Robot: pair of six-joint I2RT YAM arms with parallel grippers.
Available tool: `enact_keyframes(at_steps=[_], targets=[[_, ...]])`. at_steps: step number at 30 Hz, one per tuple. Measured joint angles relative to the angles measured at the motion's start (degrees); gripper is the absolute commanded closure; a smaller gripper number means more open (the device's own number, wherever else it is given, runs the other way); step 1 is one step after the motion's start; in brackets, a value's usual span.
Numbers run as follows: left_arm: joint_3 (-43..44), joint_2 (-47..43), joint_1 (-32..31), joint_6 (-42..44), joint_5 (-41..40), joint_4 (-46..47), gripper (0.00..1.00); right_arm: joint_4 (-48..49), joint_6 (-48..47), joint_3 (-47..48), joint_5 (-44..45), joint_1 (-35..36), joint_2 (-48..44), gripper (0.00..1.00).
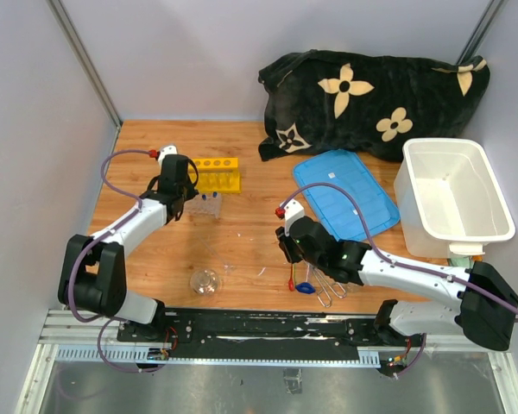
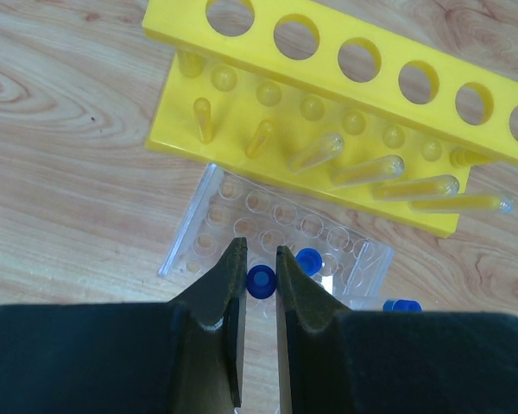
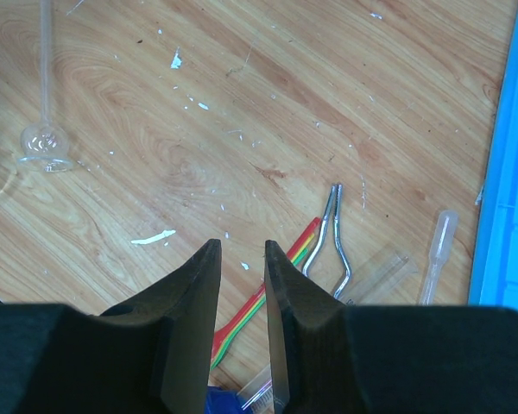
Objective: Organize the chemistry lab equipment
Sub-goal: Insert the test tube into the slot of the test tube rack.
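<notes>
Your left wrist view alone is resolving three blue-capped test tubes (image 2: 308, 259), the left gripper (image 2: 257, 252) pinching one; the right gripper (image 3: 242, 252) is hanging part-open, empty.

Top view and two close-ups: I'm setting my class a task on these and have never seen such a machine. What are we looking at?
Two robot arms are bolted at the near edge of a table. The wide picture looks down from above and behind them; each close-up comes from a camera on one wrist, showing its own fingers. On the table lie a yellow tube rack, a glass flask, metal tongs, a red-handled spatula, a blue lid, a white tub and a flowered cloth. The left gripper is closed on a blue-capped test tube; the right gripper is open and empty.
</notes>
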Motion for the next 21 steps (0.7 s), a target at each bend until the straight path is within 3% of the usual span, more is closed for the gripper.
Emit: enact_keyframes(at_steps=[14, 21], targets=[[0.2, 1.84, 0.0, 0.0, 0.28, 0.66, 0.99, 0.17, -0.04, -0.09, -1.03, -1.55, 0.09, 0.72], [0.2, 2.58, 0.0, 0.02, 0.35, 0.79, 0.87, 0.55, -0.07, -0.87, -1.4, -2.29, 0.09, 0.72]])
